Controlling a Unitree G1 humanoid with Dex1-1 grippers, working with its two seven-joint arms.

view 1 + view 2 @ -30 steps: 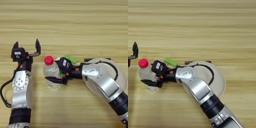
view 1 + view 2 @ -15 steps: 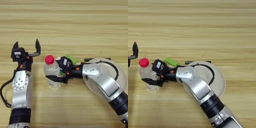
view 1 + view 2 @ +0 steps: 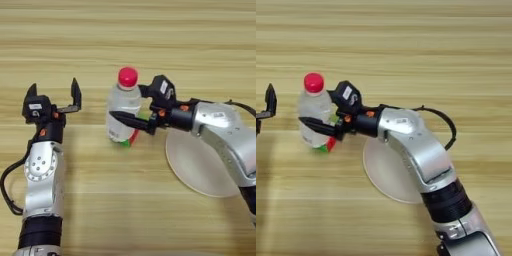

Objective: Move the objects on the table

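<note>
The right tool (image 3: 131, 109) grips the upright bottle (image 3: 123, 111), apparently above the puzzle cube (image 3: 131, 138); the left tool (image 3: 54, 95) is spread wide.

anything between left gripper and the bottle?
Nothing: only bare table between the open left gripper and the bottle, seen in the left eye view.

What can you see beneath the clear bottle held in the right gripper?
Under the bottle, gripped by the right gripper, a bit of the puzzle cube shows red and green at its base. The rest of it is covered, so contact cannot be judged.
</note>
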